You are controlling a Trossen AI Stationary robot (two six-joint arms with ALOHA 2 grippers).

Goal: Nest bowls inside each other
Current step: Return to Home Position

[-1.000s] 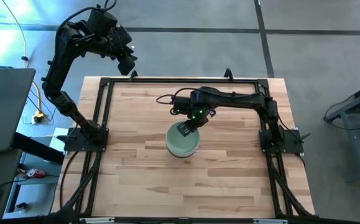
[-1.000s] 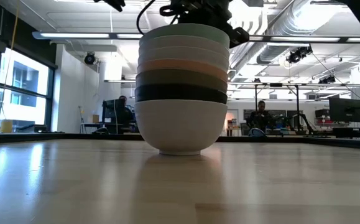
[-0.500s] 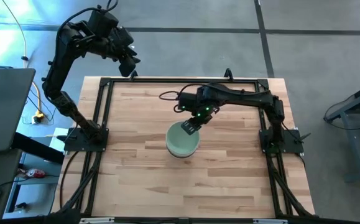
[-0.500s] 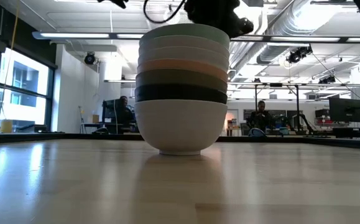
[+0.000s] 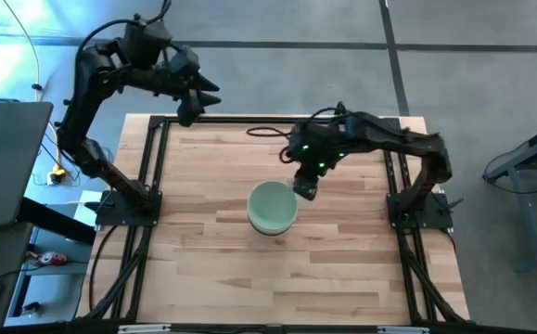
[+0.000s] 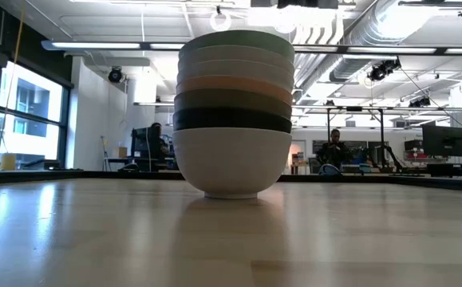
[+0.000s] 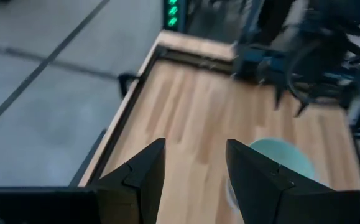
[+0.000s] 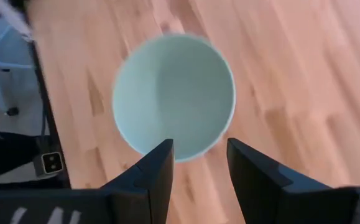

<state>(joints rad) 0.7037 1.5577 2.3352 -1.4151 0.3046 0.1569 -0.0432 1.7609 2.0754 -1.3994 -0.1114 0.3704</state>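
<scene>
The bowls (image 5: 273, 208) stand nested in one stack at the table's middle, the lowest white bowl resting on its foot (image 6: 232, 191). Seen from the side, the stack (image 6: 233, 112) runs white, black, olive-grey, peach-orange, white, white, with the pale green bowl (image 8: 173, 93) on top. My right gripper (image 5: 305, 188) hangs open above the table, just right of the stack, and touches nothing; its fingers (image 8: 158, 171) frame the green bowl from above. My left gripper (image 5: 192, 109) is open, high over the table's far left corner, and sees the green bowl (image 7: 279, 158) far off.
A black rail frame (image 5: 249, 121) borders the wooden table (image 5: 342, 269). A dark cable (image 5: 263, 132) loops over the far part of the table. Bare wood lies all round the stack. People sit at desks in the room behind (image 6: 334, 147).
My right gripper has risen from the top of the stack, shifted slightly sideways and rolled about its own axis; it has left the low view upward. The stack has stayed still. My left gripper has swung a little and tipped over the far left corner.
</scene>
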